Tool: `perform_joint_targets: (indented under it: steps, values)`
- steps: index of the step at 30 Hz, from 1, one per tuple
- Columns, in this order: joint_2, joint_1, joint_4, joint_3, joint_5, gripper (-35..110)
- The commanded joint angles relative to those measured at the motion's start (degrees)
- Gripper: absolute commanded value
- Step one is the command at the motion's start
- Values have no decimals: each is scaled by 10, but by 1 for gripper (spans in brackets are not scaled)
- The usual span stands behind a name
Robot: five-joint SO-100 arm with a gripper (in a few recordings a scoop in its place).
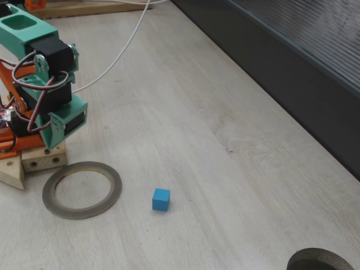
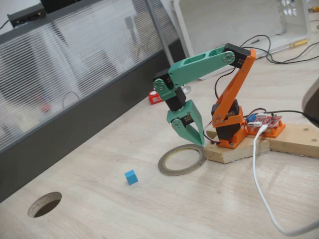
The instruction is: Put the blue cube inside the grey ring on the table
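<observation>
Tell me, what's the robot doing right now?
Gripper shut, empty, above ring's far edge. Blue cube on table, outside ring. Nothing in the way.

Teal-and-orange arm (image 2: 209,62) (black servos, red-white wires) with teal tool (image 2: 192,130).

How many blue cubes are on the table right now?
1. The cube sits on the bare table, outside the ring, just right of it in a fixed view. The gripper hangs above the ring's far side, holding nothing.
</observation>
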Motion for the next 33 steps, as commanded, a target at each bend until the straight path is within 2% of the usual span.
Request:
perform_joint_targets:
  steps: [1,33]
  values:
    - [8,4,4,2,5,0]
    - [16,0,4,-11,5,0]
